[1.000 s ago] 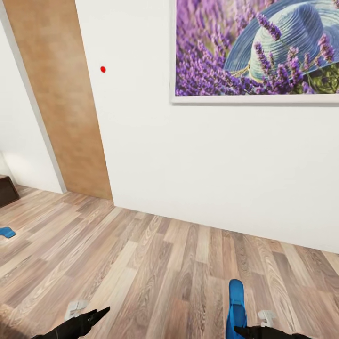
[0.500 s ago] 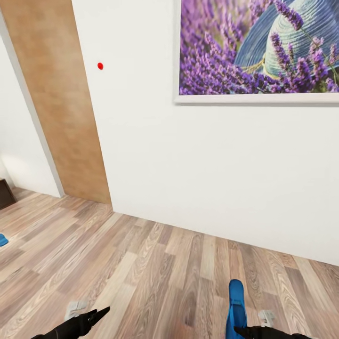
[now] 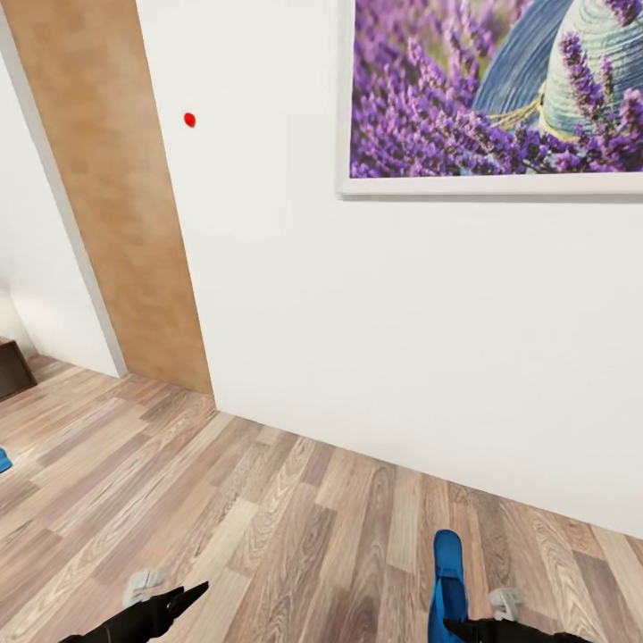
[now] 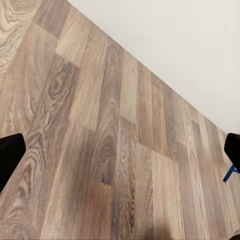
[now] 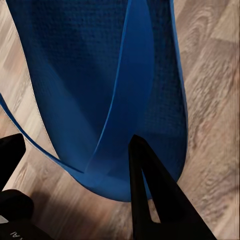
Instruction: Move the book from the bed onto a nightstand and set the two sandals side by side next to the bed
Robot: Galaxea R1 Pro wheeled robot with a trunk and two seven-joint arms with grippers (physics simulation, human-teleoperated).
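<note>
A blue sandal (image 3: 447, 585) hangs from the robot's right gripper (image 3: 464, 630), low in the head view, as the machine faces a white wall (image 3: 402, 339) in the bedroom. The right wrist view shows a dark finger (image 5: 150, 200) pressed against the flip-flop's strap where it meets the sole, so the right gripper appears clenched on the sandal. The left gripper (image 3: 183, 597) carries nothing; in the left wrist view its two fingertips sit far apart at opposite edges of the picture, over bare wood-plank floor (image 3: 268, 500).

Count: two sandals are in sight, one held and a second sandal (image 3: 4, 460) lying on the floor at the far left edge of the head view, only a sliver showing. One framed lavender picture (image 3: 500, 98) hangs on the wall, one wooden door panel (image 3: 116, 205) stands to its left, and one small red dot (image 3: 189, 119) marks the wall between them. A dark brown corner (image 3: 13, 368), possibly furniture, peeks in at the left. Neither the bed nor the book can be made out.

The carry likely goes best with the grip kept firm on the strap and the sandal held level, then set down flat beside its mate, toes aligned, close to the bed.
</note>
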